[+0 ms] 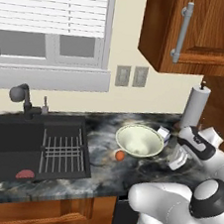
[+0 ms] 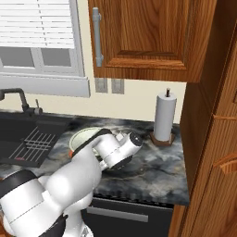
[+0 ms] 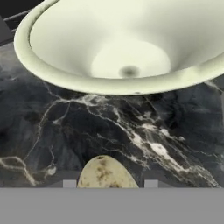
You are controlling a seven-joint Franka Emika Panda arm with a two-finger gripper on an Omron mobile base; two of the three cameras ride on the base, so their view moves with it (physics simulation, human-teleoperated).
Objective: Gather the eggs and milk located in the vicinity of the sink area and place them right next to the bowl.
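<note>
The large pale greenish-white bowl (image 1: 140,140) (image 3: 122,43) stands on the dark marble counter to the right of the sink. An orange-brown egg (image 1: 120,155) lies on the counter at the bowl's front left. A small white milk carton (image 1: 164,134) with a bluish patch stands just behind the bowl's right rim. My gripper (image 1: 176,161) (image 3: 110,183) hangs low over the counter to the right of the bowl. Between its fingertips (image 3: 69,183) sits a pale speckled egg (image 3: 106,173), and the jaws look shut on it.
The black sink (image 1: 10,140) with its wire rack (image 1: 61,150), dark faucet (image 1: 22,96) and a flat red piece (image 1: 25,174) lies at the left. A tall paper-towel roll (image 1: 195,107) (image 2: 165,115) stands at the back right beside a wooden cabinet wall (image 2: 208,139).
</note>
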